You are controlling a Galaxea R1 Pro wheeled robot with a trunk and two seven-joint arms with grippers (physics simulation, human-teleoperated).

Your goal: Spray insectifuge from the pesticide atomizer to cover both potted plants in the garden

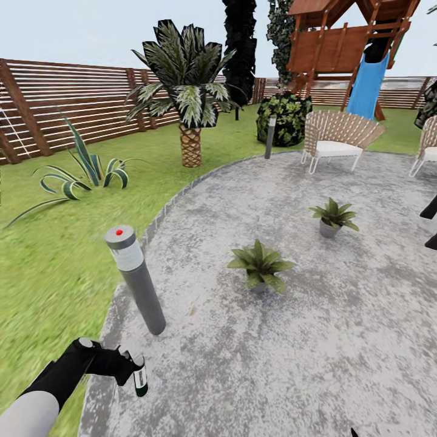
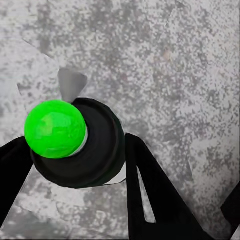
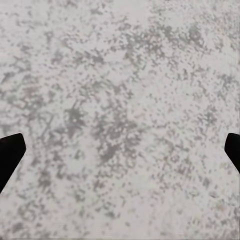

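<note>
The pesticide atomizer (image 1: 139,375), a small dark bottle with a pale label, hangs low over the patio's near left edge, and my left gripper (image 1: 125,363) is shut on it. In the left wrist view the atomizer (image 2: 97,147) sits between the black fingers (image 2: 155,195), with a bright green ball (image 2: 55,128) at its top. Two potted plants stand on the patio ahead: the nearer one (image 1: 261,264) in the middle and the farther one (image 1: 332,216) to its right. My right gripper (image 3: 120,150) hangs open over bare stone, and one dark fingertip shows at the head view's bottom edge, right of the middle.
A grey bollard lamp (image 1: 137,280) with a red dot stands just beyond my left hand. Lawn, a striped agave (image 1: 85,171), a palm (image 1: 189,97) and the slatted fence (image 1: 73,103) lie to the left. Wicker chairs (image 1: 337,136), a second bollard (image 1: 270,136) and a play frame with blue slide (image 1: 367,85) are at the back.
</note>
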